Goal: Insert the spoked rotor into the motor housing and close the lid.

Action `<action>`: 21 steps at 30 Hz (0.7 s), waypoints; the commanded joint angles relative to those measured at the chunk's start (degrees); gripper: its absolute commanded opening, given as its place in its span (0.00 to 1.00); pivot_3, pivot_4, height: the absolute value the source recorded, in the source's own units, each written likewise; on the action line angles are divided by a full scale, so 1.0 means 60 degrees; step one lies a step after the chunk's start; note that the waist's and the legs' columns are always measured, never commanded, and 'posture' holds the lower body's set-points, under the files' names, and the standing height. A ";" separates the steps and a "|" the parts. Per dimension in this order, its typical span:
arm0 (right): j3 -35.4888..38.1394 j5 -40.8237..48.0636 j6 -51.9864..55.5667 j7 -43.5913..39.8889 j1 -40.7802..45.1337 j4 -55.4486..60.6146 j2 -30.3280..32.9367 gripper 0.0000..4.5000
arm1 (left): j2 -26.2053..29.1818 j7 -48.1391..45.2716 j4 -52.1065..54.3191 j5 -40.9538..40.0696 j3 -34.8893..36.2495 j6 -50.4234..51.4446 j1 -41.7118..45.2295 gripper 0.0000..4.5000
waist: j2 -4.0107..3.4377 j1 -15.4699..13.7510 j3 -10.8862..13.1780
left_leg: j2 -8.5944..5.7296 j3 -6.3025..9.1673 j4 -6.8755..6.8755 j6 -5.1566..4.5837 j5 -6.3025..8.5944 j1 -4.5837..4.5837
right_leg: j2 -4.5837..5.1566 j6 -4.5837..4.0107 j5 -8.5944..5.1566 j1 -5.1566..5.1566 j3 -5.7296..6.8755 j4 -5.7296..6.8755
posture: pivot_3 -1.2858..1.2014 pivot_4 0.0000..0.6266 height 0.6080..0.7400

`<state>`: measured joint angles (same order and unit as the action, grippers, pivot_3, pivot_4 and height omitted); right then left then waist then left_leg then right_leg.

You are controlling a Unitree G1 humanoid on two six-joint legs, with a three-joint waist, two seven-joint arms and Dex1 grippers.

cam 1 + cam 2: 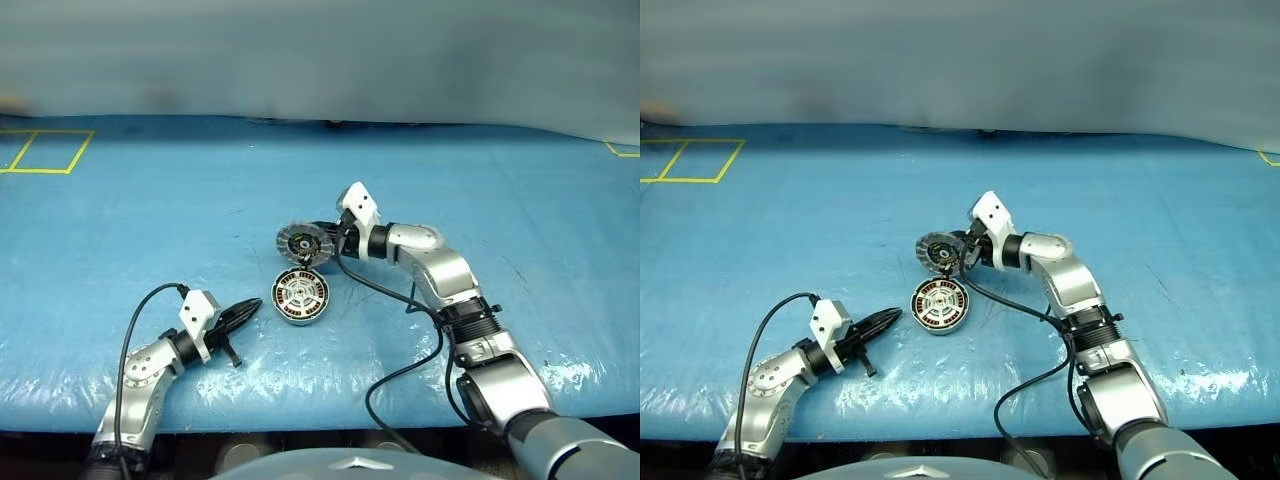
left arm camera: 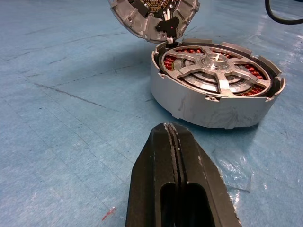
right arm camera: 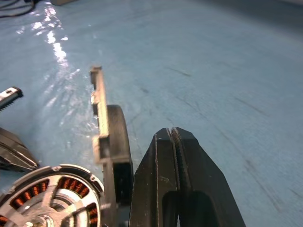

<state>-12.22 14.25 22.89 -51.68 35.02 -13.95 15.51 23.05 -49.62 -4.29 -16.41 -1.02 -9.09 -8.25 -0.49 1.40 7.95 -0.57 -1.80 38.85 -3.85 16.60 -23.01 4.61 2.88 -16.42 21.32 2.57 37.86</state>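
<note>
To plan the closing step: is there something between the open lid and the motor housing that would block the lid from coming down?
Nothing visible. The spoked rotor sits inside the motor housing, and the lid stands raised on its hinge, the shut right gripper behind it.

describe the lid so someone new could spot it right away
Start at the blue table cover; near its middle sits the round grey motor housing with the spoked rotor inside. The lid is the disc standing open on the housing's far rim, by the right gripper. Unlike the housing, it stands on edge, ribbed with a dark centre.
</note>
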 commanded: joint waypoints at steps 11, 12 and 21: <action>-0.2298 -0.0480 0.0476 -0.1287 -0.1928 0.3242 0.1169 0.02 | 0.0100 0.0136 0.0306 0.0005 0.0063 -0.0086 -0.0208 0.00 | -0.0004 0.0008 0.0001 | 0.0003 0.0000 -0.0005 0.0004 0.0003 0.0001 | 0.0008 -0.0002 -0.0001 0.0009 -0.0006 -0.0003 | 0.52 0.24 1.00; -0.2400 -0.0611 0.0465 -0.1177 -0.2008 0.3172 0.1177 0.02 | 0.0110 0.0132 0.0298 0.0003 0.0072 -0.0078 -0.0196 0.00 | -0.0005 0.0018 0.0001 | 0.0003 0.0001 -0.0003 0.0007 0.0001 0.0001 | 0.0009 -0.0002 -0.0001 0.0009 -0.0005 -0.0002 | 0.52 0.24 1.00; -0.2167 -0.1239 -0.0191 0.0409 -0.3003 0.3265 0.0887 0.02 | 0.0185 0.0103 0.0374 -0.0027 0.0079 0.0001 -0.0201 0.00 | 0.0007 -0.0005 -0.0014 | 0.0007 0.0001 -0.0004 0.0011 0.0002 0.0042 | 0.0010 -0.0010 -0.0001 -0.0021 -0.0006 0.0008 | 0.52 0.24 1.00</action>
<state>-26.04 7.84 21.19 -51.84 18.57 7.03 21.16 23.80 -48.81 -3.77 -16.36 -0.76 -8.98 -9.39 -0.45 1.37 7.86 -0.52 -1.79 38.82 -3.78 16.61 -22.75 4.67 2.82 -16.42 21.18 2.54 37.91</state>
